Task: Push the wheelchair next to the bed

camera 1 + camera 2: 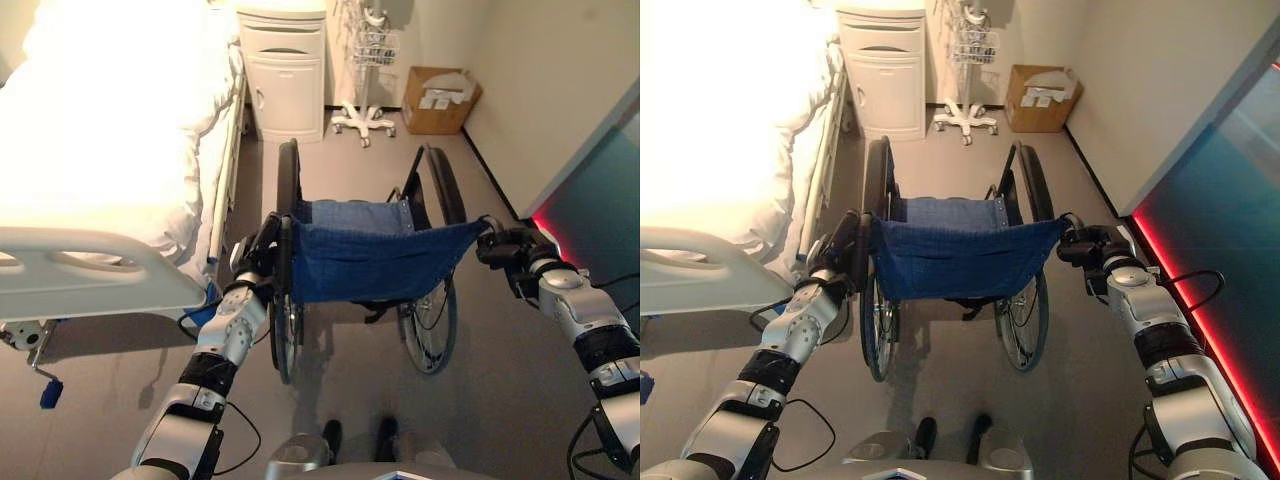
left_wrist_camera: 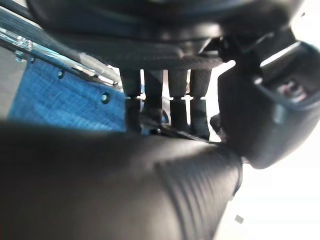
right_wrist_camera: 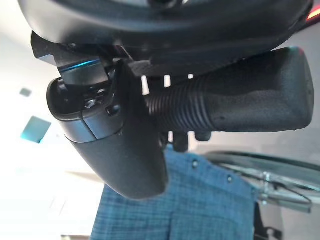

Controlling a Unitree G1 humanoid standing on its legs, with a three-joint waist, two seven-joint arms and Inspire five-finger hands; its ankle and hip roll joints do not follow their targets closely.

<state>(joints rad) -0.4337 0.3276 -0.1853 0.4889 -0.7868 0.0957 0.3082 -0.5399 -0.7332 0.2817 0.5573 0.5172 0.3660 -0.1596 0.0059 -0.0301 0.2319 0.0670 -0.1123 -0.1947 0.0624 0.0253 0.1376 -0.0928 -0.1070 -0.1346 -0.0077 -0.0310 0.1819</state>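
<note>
The wheelchair (image 1: 365,260), with a blue fabric backrest, stands on the floor (image 1: 500,380) just beside the bed (image 1: 110,150), its back toward the robot. The left hand (image 1: 262,248) has its fingers (image 2: 172,95) curled round the left push handle. The right hand (image 1: 508,247) has its fingers wrapped round the ribbed right push handle (image 3: 240,102). A white cabinet (image 1: 285,70) stands beyond, with a cardboard box (image 1: 438,98) nearby.
</note>
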